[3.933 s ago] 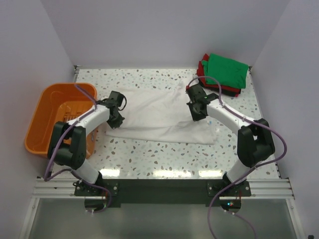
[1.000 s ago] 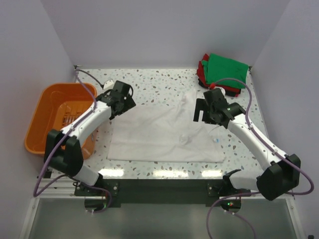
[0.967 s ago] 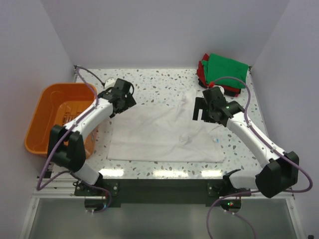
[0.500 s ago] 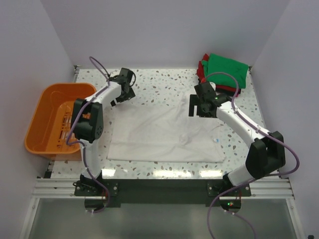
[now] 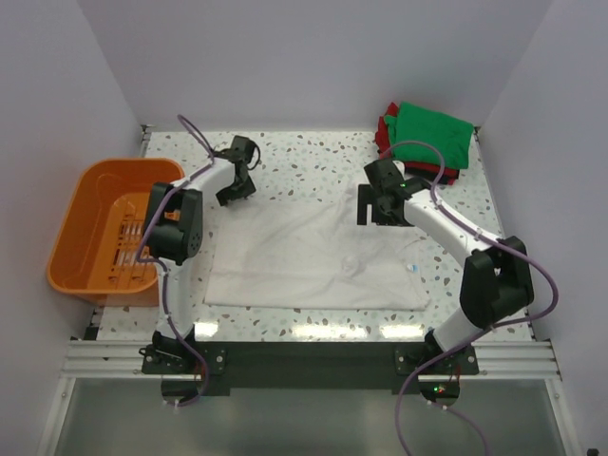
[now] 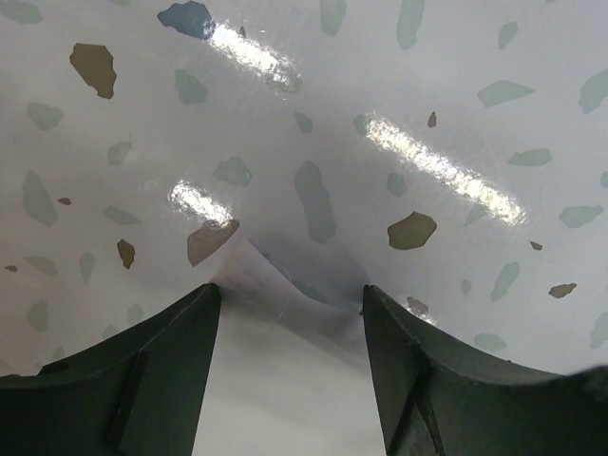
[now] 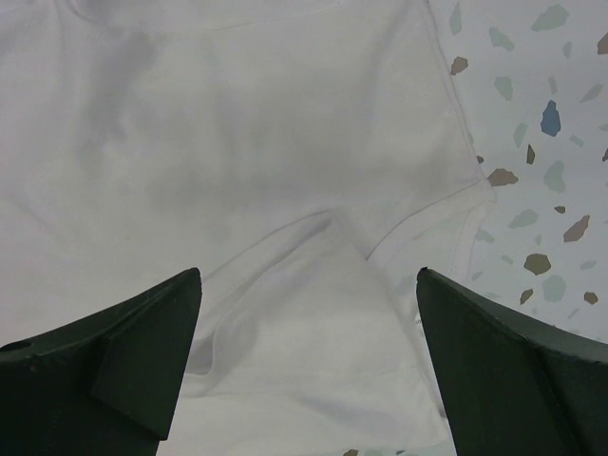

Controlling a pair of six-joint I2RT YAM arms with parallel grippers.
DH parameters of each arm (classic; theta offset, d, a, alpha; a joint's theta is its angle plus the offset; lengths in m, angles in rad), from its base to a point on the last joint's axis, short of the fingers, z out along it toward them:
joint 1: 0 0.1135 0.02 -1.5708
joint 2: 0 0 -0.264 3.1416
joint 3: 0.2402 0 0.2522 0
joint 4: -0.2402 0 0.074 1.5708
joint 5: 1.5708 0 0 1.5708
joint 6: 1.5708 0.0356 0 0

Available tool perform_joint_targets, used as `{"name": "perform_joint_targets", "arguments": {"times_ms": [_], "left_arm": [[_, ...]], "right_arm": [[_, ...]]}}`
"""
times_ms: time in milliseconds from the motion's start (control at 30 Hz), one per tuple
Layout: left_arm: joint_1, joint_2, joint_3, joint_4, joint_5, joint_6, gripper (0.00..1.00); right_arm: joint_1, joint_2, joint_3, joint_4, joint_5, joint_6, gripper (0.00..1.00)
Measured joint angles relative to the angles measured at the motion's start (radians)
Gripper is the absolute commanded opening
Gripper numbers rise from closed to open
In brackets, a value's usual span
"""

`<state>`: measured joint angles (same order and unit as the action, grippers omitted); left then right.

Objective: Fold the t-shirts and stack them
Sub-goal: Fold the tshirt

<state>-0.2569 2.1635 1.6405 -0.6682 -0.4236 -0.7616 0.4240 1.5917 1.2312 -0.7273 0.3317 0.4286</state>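
1. Both arms have tucked in since a second ago: the left arm's elbow has swung up beside the orange basket (image 5: 95, 223), and the right gripper (image 5: 375, 204) has slid a touch left along the shirt's far edge.
2. Left gripper (image 5: 236, 180) sits at the far left corner of the off-white t-shirt (image 5: 313, 252). Its wrist view shows the jaws apart, and the pointed corner of cloth (image 6: 275, 380) lies between the two fingers (image 6: 142, 380), not pinched.
3. Right gripper, from its own camera (image 7: 309, 275): jaws spread wide over a folded flap at the shirt's far right part. White cloth fills the view below and nothing is held.
4. That shirt lies spread flat in the middle of the speckled table (image 5: 285, 157), its near edge straight, with a tiny blue label (image 5: 415, 269) close to its right side.
5. Far right corner: the stack of folded t-shirts (image 5: 432, 138), green on top, red and dark showing underneath, clear of the white one.
6. Orange basket sits at the left edge of the table.
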Motion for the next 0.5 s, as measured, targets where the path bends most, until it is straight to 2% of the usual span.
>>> {"name": "perform_joint_targets", "arguments": {"times_ms": [133,233,433,500], "left_arm": [[0.013,0.006,0.007,0.0,0.003,0.0,0.66],[0.027,0.008,0.01,0.001,0.007,0.003,0.61],[0.037,0.013,0.011,0.028,0.042,0.031,0.34],[0.037,0.013,0.011,0.04,0.056,0.04,0.29]], "right_arm": [[0.0,0.032,0.024,0.002,0.0,-0.005,0.99],[0.0,0.068,0.058,0.004,0.004,-0.008,0.99],[-0.005,0.19,0.187,-0.005,0.084,-0.012,0.99],[-0.011,0.257,0.259,-0.013,0.103,-0.012,0.99]]}}
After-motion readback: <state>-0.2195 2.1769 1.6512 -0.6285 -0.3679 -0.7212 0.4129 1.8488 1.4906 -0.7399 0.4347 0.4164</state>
